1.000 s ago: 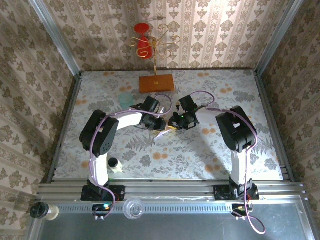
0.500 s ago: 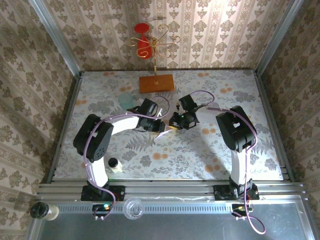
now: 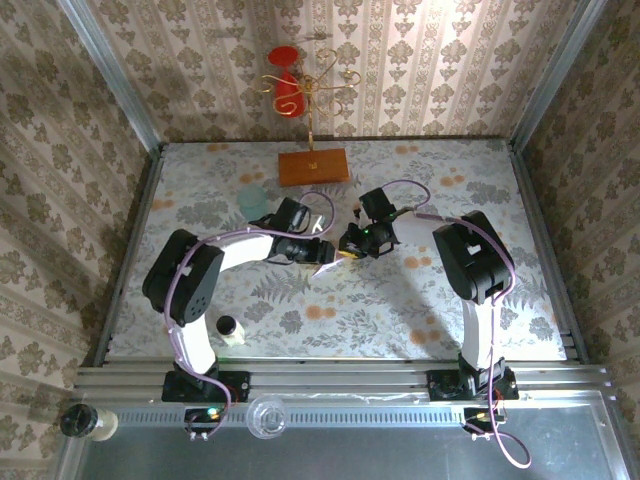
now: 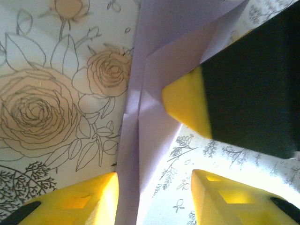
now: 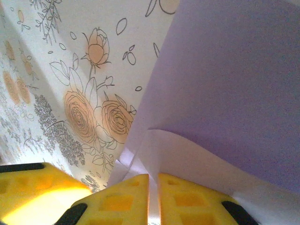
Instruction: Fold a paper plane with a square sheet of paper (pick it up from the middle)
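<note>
Since a second ago the left arm's elbow has swung out toward 9 o'clock, while both wrists have stayed at mid-surface. From the top camera, the left gripper (image 3: 318, 252) and right gripper (image 3: 350, 243) meet over the flowered surface (image 3: 420, 300), with the sheet of paper (image 3: 322, 265) showing just under them. A wooden board (image 3: 313, 166) lies at 12 o'clock from them and a teal cup (image 3: 251, 197) at 10 o'clock.

The left wrist camera shows the left gripper (image 4: 154, 197) spread. The creased sheet of paper (image 4: 154, 61) runs down between its fingers and touches the 9 o'clock one. The right gripper's yellow fingertip (image 4: 187, 105) rests on the sheet.

At the right wrist camera, the right gripper (image 5: 151, 199) is nearly closed, its fingertips over the sheet of paper (image 5: 234, 84).
</note>
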{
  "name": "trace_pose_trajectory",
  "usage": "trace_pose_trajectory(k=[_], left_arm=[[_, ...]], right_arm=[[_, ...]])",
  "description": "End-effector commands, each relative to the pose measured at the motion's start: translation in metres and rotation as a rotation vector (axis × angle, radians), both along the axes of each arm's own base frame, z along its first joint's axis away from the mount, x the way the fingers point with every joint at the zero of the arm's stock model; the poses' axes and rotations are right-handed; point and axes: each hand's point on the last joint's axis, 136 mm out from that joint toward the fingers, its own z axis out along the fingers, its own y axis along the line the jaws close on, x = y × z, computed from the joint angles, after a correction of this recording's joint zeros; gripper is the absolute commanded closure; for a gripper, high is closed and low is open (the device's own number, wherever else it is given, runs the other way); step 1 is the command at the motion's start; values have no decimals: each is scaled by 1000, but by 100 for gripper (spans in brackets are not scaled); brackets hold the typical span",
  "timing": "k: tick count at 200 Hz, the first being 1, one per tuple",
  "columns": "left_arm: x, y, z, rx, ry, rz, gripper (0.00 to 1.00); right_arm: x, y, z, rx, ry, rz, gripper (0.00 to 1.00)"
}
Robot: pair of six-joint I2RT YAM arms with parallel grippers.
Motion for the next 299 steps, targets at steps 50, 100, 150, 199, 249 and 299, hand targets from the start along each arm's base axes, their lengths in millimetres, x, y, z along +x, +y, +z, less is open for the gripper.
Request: trace_pose_trajectory(k=[50,100,150,199,249,299], left_arm=[[-16,2,-28,120,48,-81,56],[-20,7,-42,177,63,-94,63],[-20,6,-48,186,71,-95,70],[-22,7,-56,201,86,-98,75],[-23,6,-62,215,97,-103,77],[-24,6,-66,223,103,-105,79]], right_arm=[[10,5,14,39,-17,0,85],[13,6,24,52,-43,0,85],[18,2,24,40,-59,-5,84],[19,2,26,51,-66,-6,83],[3,14,27,85,-47,10,84],[-11,23,23,102,-27,6,91]])
